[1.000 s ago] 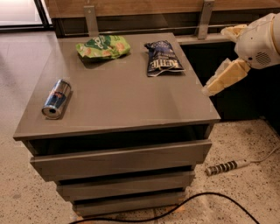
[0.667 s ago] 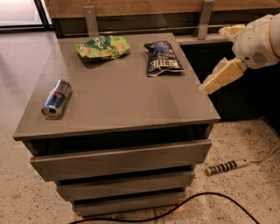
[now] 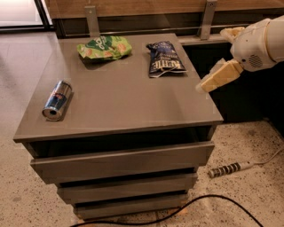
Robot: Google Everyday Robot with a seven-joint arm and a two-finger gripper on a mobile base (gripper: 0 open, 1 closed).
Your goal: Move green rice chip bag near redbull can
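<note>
The two cream-coloured fingers (image 3: 219, 76) of the robot's white gripper (image 3: 213, 59) appear spread apart with nothing between them, though the upper one is partly hidden by the wrist. The gripper hangs in the air off the right edge of the grey bench (image 3: 133, 106), touching nothing.

The nearest item is a dark blue snack bag with white lettering (image 3: 165, 58), flat on the bench's far right. To its left, at the far middle of the top, lies the crinkled bright green rice chip bag (image 3: 105, 47), untouched. The slim silver-and-blue redbull can (image 3: 57, 100) lies on its side near the front left corner, well apart from the green bag.

The task looks barely begun. Judging from this layout, the reach, the grasp, the carry across the bench and the release beside the can are all yet to be done, and the blue bag is the gripper's target.

The bench has a smooth, faintly glossy top over a stack of grey drawer fronts (image 3: 120, 162). It stands on a speckled terrazzo floor (image 3: 248, 142), where a power strip (image 3: 228, 169) and a black cable (image 3: 199, 199) lie. Behind it, two metal brackets (image 3: 92, 20) run up a wood-panelled wall (image 3: 146, 6).
</note>
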